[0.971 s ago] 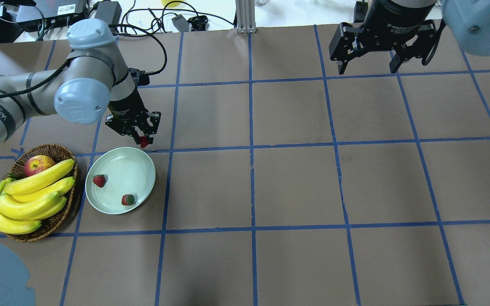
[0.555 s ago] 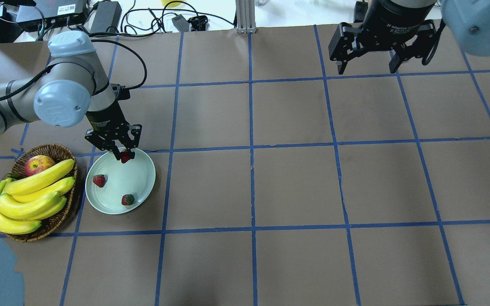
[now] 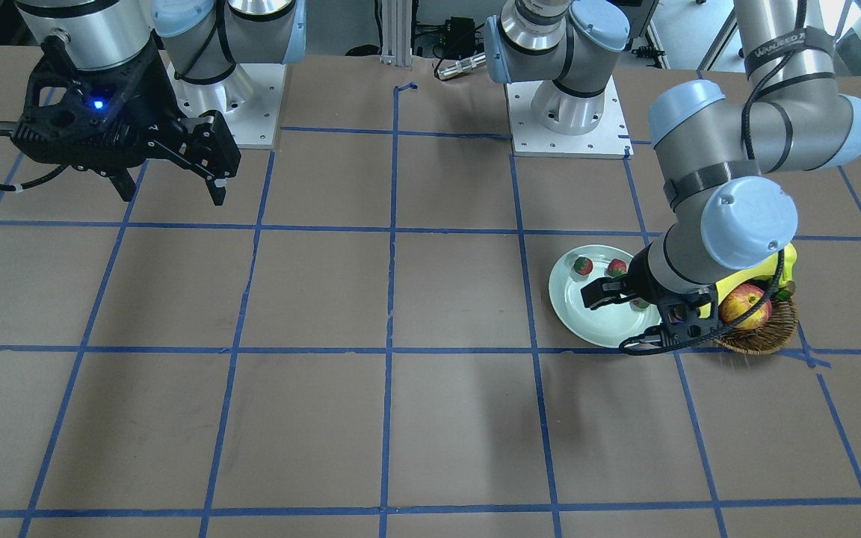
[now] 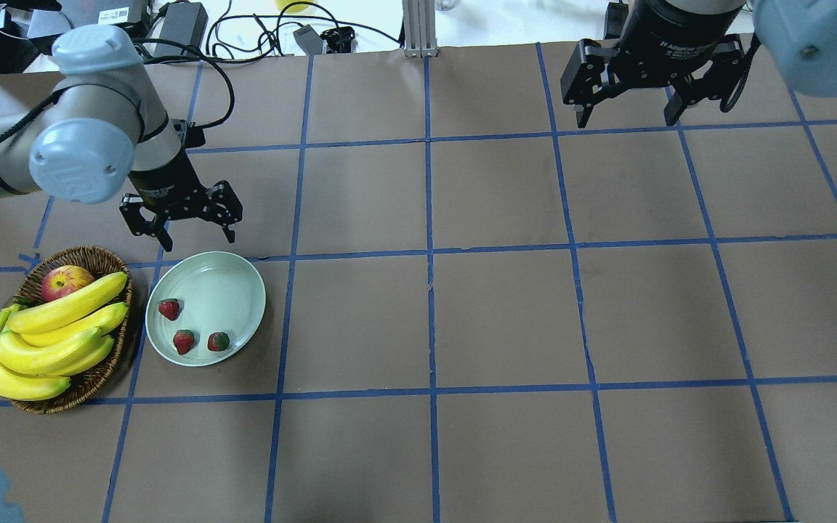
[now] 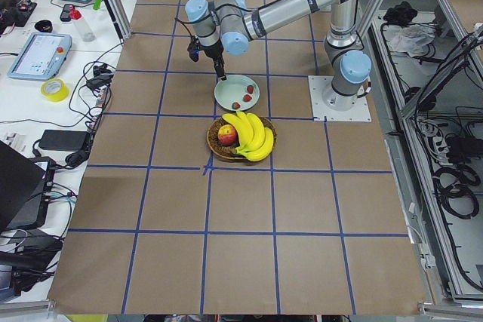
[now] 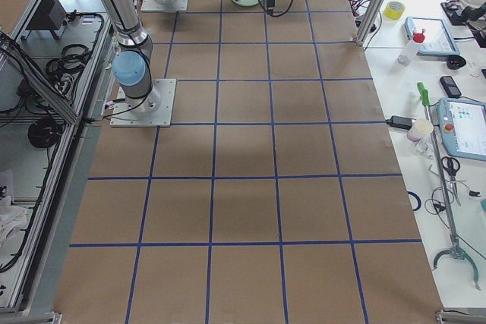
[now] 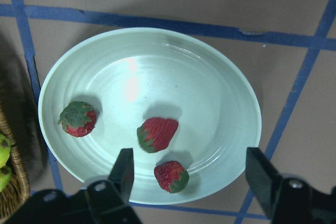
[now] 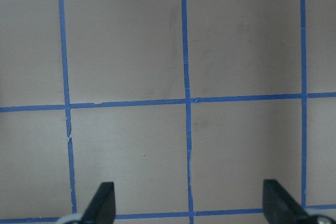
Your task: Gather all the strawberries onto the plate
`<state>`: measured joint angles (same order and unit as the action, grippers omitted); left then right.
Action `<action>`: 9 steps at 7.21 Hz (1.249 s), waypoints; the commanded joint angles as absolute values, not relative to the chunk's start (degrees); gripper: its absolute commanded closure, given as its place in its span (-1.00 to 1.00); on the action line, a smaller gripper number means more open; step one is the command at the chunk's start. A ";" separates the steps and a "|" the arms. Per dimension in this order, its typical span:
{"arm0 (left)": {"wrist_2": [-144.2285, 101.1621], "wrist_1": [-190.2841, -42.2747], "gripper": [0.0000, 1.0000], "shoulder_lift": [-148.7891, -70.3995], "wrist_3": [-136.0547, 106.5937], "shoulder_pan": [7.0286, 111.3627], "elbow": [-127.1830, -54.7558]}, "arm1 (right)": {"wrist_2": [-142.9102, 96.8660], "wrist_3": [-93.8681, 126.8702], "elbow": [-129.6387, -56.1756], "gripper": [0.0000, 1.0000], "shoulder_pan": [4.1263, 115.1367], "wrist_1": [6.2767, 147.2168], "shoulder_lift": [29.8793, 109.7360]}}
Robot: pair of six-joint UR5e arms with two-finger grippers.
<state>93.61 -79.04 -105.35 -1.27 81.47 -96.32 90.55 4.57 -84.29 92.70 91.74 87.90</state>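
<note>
All three strawberries are in the plate (image 4: 224, 289): one (image 4: 168, 309) sits near the rim on the basket side, and the other two (image 4: 184, 341) (image 4: 218, 341) lie side by side near the rim closest to the robot. None of them touch each other. In the left wrist view one lies on its side mid-plate, and all three are inside the rim. Left gripper (image 4: 199, 242) is spread wide and holding nothing. It hangs over the plate's far edge, away from the robot, clear of the fruit. Right gripper (image 4: 628, 116) is also spread and empty, up over the far right of the table (image 4: 506, 312), well apart from the plate; its wrist camera shows only brown surface and blue tape lines. The wicker basket (image 4: 93, 256) sits just beside the plate on the robot's left, holding bananas (image 4: 62, 312) and an apple (image 4: 66, 282).
</note>
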 commanded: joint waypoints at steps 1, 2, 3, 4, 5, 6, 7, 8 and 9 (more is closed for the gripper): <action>93.43 -85.21 -1.00 -103.98 -1.49 81.83 -88.53 | 90.53 4.57 -84.29 -1.00 92.64 91.76 87.89; 93.51 -86.21 -1.00 -101.45 -1.49 82.17 -87.46 | 90.53 4.57 -84.29 -1.00 92.72 91.76 87.89; 93.78 -89.00 -1.00 -98.55 -1.58 82.09 -87.10 | 90.53 4.57 -84.29 -1.00 92.72 91.76 87.89; 93.95 -89.47 -1.00 -96.87 -1.58 82.09 -87.36 | 90.53 4.57 -84.29 -1.00 92.64 91.76 87.80; 93.61 -89.39 -1.00 -96.07 -1.50 82.09 -87.02 | 90.35 4.57 -84.46 -1.00 92.64 91.67 87.80; 92.30 -89.21 -1.00 -94.93 -1.67 82.35 -87.36 | 90.09 4.66 -84.03 -1.00 92.72 91.76 87.89; 92.02 -89.12 -1.00 -93.79 -1.58 82.61 -86.93 | 89.83 5.44 -83.94 -1.00 92.90 91.76 87.89; 91.15 -89.21 -1.00 -93.08 -0.97 83.66 -86.84 | 89.39 5.54 -83.85 -1.00 92.73 91.84 87.63; 90.45 -88.86 -1.00 -92.90 -0.79 85.93 -86.66 | 87.73 5.62 -83.85 -1.00 92.72 92.02 87.54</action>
